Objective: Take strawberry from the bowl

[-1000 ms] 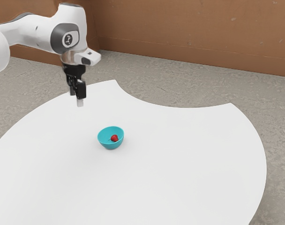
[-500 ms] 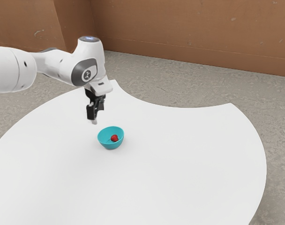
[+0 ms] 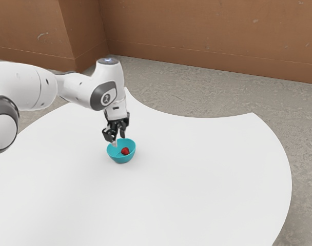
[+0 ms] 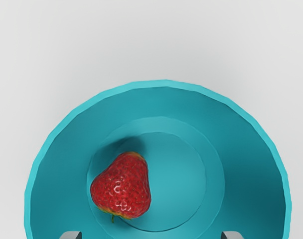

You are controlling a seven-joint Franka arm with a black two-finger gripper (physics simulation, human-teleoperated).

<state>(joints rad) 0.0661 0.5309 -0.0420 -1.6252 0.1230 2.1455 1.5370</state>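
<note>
The gripper (image 3: 118,139) holds its 2 fingers (image 4: 71,235) wide apart above the bowl (image 3: 121,160), probably for descending around the strawberry (image 4: 121,187) inside.

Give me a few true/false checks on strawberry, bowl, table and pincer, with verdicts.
1. The strawberry lies inside the bowl. True.
2. The bowl is tipped on its side. False: it stands upright on the table.
3. The pincer is open. True.
4. The pincer is gripping the bowl's rim. False: it holds nothing.
5. The bowl is yellow. False: it is teal.
6. The strawberry is off-centre in the bowl. True.
</note>
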